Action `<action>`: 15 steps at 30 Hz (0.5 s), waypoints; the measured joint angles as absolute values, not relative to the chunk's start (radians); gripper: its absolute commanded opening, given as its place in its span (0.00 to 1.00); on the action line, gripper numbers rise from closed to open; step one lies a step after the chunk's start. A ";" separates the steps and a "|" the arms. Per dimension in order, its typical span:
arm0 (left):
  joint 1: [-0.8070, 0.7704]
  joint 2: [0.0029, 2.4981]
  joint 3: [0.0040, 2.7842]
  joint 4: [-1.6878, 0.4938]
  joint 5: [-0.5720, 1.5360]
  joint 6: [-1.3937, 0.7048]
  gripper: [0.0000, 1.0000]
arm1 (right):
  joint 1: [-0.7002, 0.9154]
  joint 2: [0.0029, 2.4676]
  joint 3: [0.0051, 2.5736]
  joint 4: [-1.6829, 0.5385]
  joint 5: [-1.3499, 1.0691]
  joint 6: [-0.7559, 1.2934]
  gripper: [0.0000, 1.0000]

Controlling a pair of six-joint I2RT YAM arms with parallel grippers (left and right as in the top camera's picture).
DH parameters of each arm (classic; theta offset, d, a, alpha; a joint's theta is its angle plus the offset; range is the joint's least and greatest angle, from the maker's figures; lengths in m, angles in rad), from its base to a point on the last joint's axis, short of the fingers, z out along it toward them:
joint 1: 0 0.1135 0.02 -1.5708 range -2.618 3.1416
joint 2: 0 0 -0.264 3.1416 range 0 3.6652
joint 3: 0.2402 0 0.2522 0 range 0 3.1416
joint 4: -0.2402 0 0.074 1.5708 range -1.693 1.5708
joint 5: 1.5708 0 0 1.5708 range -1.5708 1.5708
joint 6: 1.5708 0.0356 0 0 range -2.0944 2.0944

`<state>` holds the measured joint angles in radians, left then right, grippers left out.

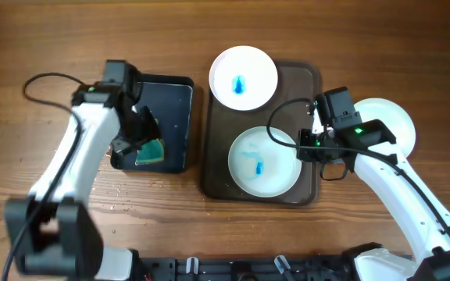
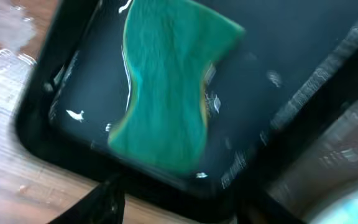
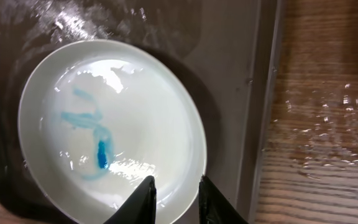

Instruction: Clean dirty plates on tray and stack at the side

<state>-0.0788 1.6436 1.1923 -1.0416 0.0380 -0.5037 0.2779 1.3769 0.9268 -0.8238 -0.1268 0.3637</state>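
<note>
Two dirty plates are carried on the brown tray (image 1: 305, 84). The far plate (image 1: 243, 78), which overlaps the tray's far left corner, is marked with a compact blue spot. The near plate (image 1: 264, 161) is marked with a wet, spread-out blue smear. A third plate (image 1: 393, 115) is set on the table (image 1: 53, 39) to the right, apparently as the base of the stack. The right gripper (image 3: 176, 185) is held at the near plate's right rim with its fingers slightly apart, presumably to steady or lift the plate. The left gripper (image 1: 137, 131) is poised over the green sponge (image 2: 166, 87) in the black tray (image 2: 303, 74), probably so that the sponge can be picked up. Its jaws are apart.
</note>
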 measured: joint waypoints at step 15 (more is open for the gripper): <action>-0.078 1.850 1.262 -1.117 0.015 -0.492 0.51 | 0.278 1.377 0.927 -0.842 -0.158 0.361 0.23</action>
